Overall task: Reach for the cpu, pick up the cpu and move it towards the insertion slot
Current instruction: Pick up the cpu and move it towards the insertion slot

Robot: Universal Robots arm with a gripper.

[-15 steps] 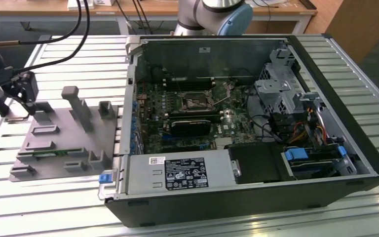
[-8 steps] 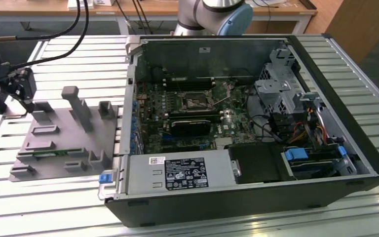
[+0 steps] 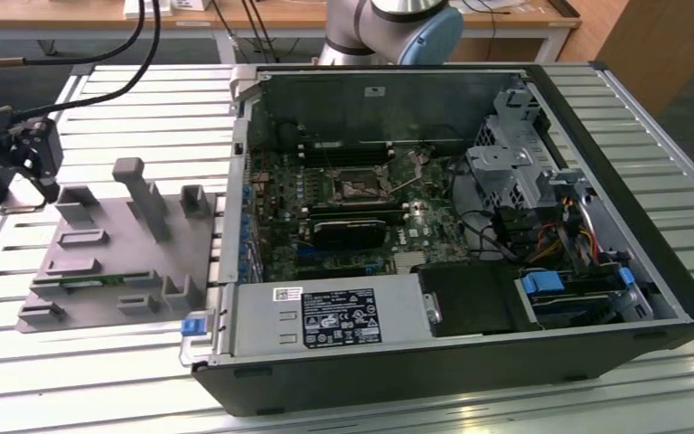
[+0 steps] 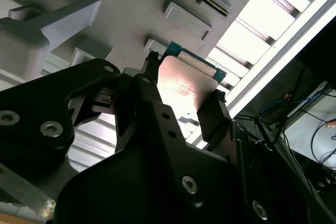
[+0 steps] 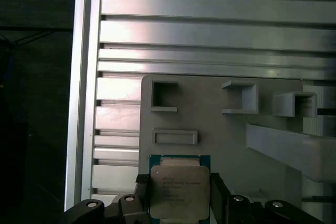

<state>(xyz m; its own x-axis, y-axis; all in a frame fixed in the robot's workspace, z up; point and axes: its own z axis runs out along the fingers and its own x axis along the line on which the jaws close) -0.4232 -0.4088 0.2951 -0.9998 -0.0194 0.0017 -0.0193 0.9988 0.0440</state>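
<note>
Arm pose: the grey jointed robot arm with a blue cap (image 3: 392,27) stands at the far edge of the table, behind the case. Its black gripper (image 3: 41,181) is at the exterior view's left, over the far corner of the flat grey plastic fixture plate with raised holders (image 3: 106,262), and points downward.

Tool state: in both wrist views the black fingers (image 5: 218,199) stand against two opposite edges of the cpu (image 5: 179,192), with no gap on either side. The gripper (image 5: 179,196) is clamped on the cpu.

Task item: the cpu is a small flat square chip with a silvery metal top on a green board that shows as a thin rim along one edge. The top carries fine print. In the second wrist view the cpu (image 4: 184,90) lies between the fingers (image 4: 208,116), its face catching a pale reflection. It sits over the fixture plate (image 5: 236,140), near a shallow rectangular recess; it does not touch the plate.

Destination: the insertion slot (image 3: 357,187), a square dark socket with a silvery frame, lies on the motherboard inside the open black computer case (image 3: 383,90), well apart from the gripper.

Surroundings: plate and case rest on a slatted aluminium table (image 3: 130,99). A thin green memory stick (image 3: 94,278) lies in the plate's near part.
</note>
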